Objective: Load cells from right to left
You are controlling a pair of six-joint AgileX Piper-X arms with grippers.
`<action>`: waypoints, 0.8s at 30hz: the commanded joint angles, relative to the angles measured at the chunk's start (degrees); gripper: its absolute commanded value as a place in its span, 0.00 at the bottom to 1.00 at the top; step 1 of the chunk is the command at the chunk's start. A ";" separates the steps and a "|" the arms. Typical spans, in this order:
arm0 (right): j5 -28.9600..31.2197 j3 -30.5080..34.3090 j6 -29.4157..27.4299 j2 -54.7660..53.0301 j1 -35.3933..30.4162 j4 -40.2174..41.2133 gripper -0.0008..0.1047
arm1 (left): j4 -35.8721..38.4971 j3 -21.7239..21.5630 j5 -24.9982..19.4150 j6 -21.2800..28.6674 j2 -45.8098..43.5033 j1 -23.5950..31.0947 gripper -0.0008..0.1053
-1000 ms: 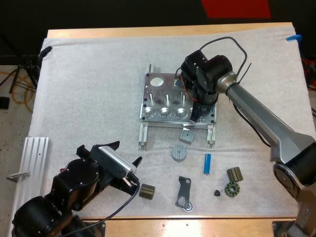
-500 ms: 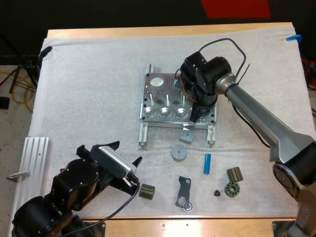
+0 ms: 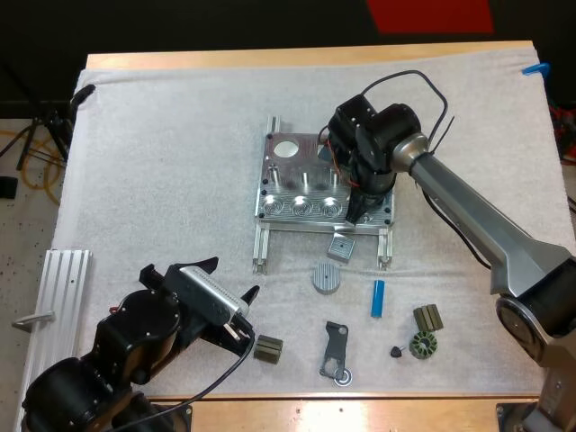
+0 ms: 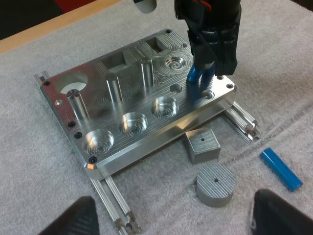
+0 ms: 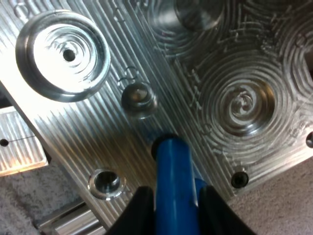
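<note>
At left, left hand (image 3: 230, 278) spread open, holding nothing, beside small dark block (image 3: 268, 348). In the middle, metal fixture (image 3: 290, 176) on white mat (image 3: 162, 162). At right, right hand (image 3: 357, 210) clenched on blue cell (image 5: 171, 165), tip down at fixture's near right corner. Spare blue cell (image 3: 378, 298) flat on mat.

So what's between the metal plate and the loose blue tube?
A square metal block sits between the fixture and loose blue cylinder, in the high view.

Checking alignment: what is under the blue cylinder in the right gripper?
The blue cylinder in the right gripper ends on the metal fixture's ribbed face, beside a small round hole. A dark rim rings its tip; anything beneath is covered.
</note>
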 commanded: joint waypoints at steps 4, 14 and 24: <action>-2.37 0.22 1.29 1.00 0.04 -0.31 0.13 | -1.01 -0.54 0.02 -0.01 -0.31 -0.16 0.61; -6.18 0.22 2.36 1.24 0.16 -0.03 0.13 | -1.01 -0.54 0.02 -0.01 -0.31 -0.16 0.61; -5.82 0.22 2.45 1.24 0.39 -0.38 0.13 | -1.01 -0.54 0.02 -0.01 -0.31 -0.16 0.61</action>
